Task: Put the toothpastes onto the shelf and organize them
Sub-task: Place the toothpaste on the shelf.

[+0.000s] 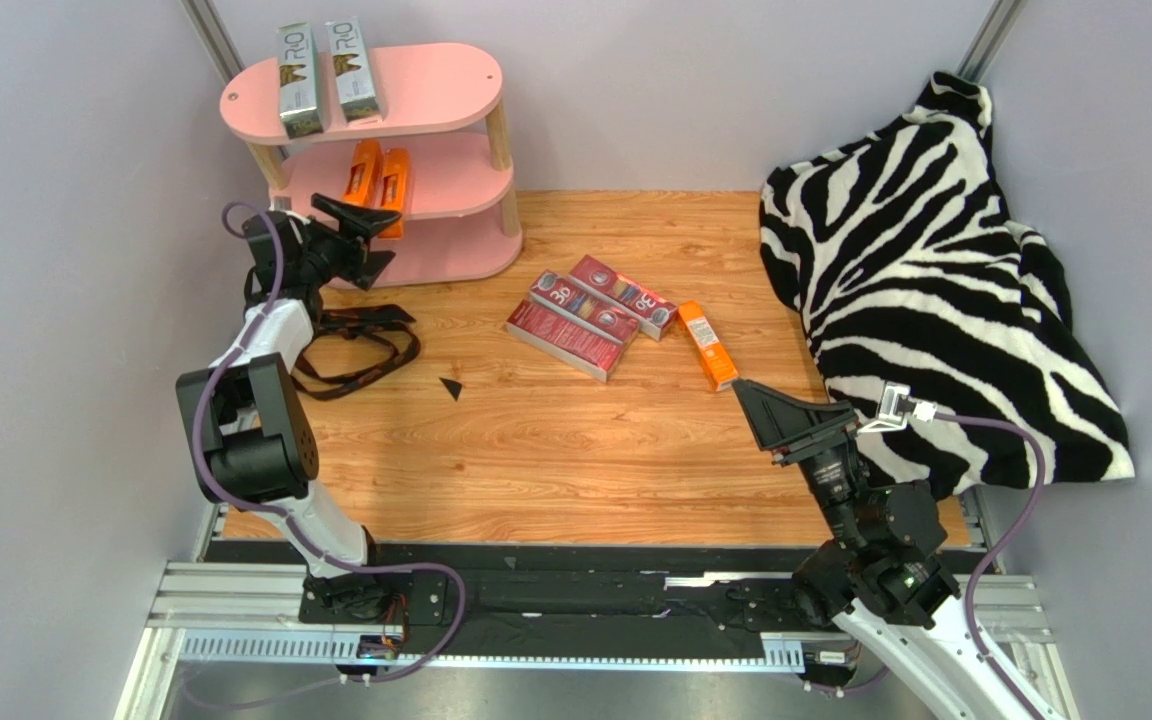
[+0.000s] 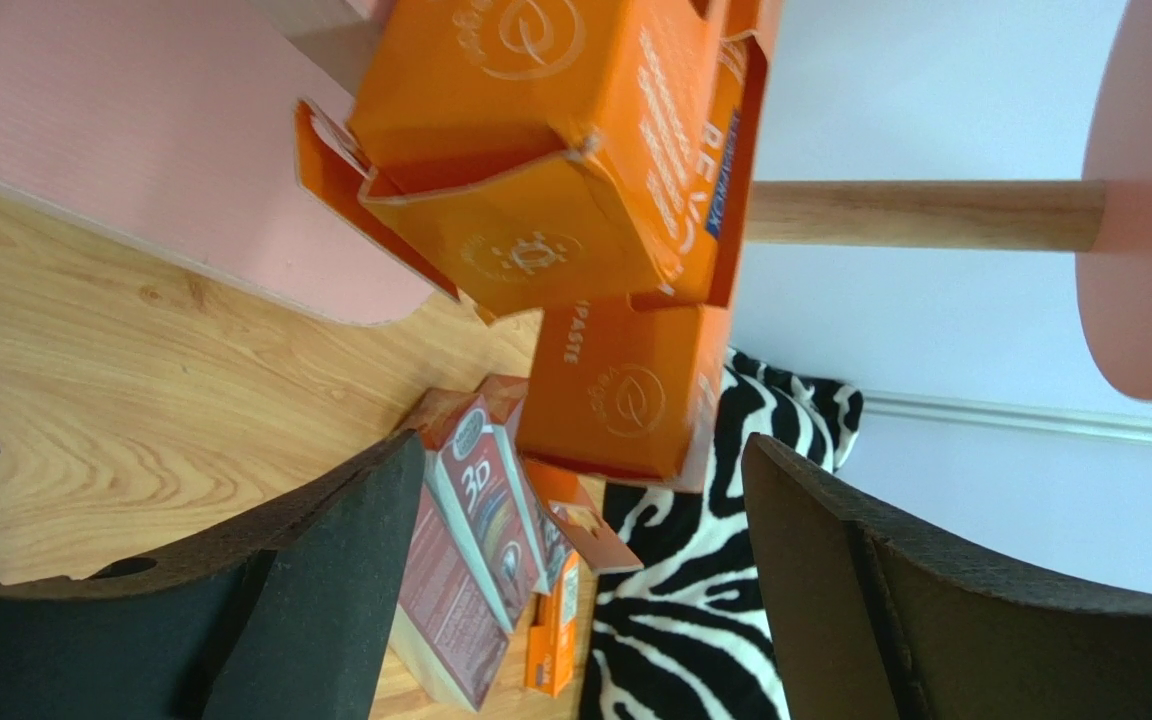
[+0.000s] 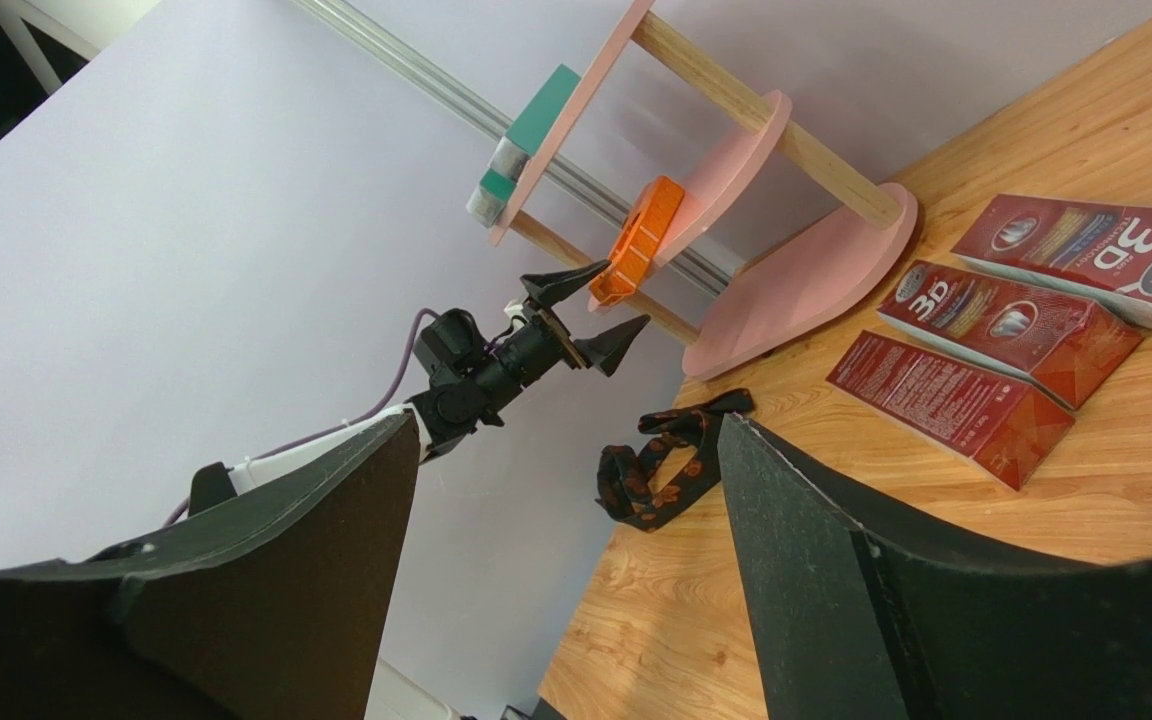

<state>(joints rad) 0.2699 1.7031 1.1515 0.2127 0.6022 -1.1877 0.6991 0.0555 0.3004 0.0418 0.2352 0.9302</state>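
While my left tool (image 2: pixel 579 465) and right tool (image 3: pixel 567 435) gape empty, the orange box (image 1: pixel 705 345) waits.
Light, stiff card, probably crushable: I'd pinch it across its narrow middle.

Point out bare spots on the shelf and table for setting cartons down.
Top board of the shelf is bare right of the two silver-grey cartons; the middle board is bare right of the orange cartons. The table is open between the arms. Crowded: the red cartons mid-table, black strap by the left claw.
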